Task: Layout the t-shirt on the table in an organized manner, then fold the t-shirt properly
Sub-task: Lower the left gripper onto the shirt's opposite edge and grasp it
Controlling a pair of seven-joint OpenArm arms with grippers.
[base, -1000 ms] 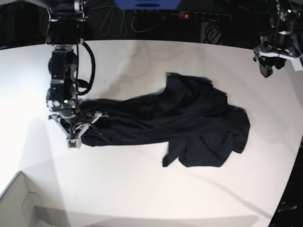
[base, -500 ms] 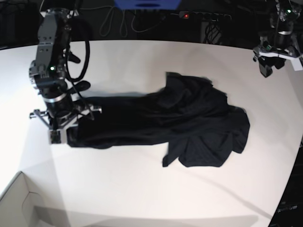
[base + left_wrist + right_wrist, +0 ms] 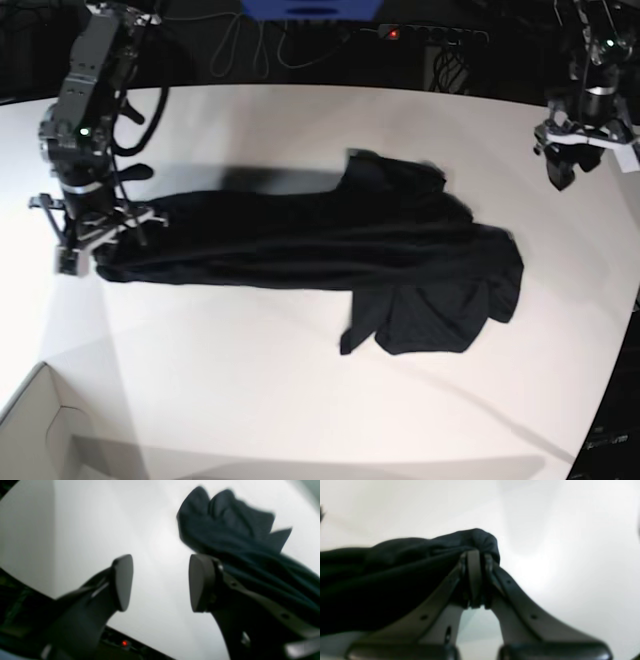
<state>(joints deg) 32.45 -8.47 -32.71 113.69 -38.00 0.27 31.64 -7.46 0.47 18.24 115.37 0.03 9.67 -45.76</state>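
T-shirt, black and rumpled, stretches across the white table from center to left, pinched in the right gripper; the left gripper hangs apart, open, at far right. Beyond the far edge, cables loop against darkness.

Table: white, smooth, pale surface, filling most of base view; far edge runs across upper part of frame, curved edge along bottom. Directly on it: black t-shirt, unfolded flat nowhere, bunched and creased. Crumpled bulk right of centre; narrower stretch extends toward left of frame. Loose flap points toward bottom centre.
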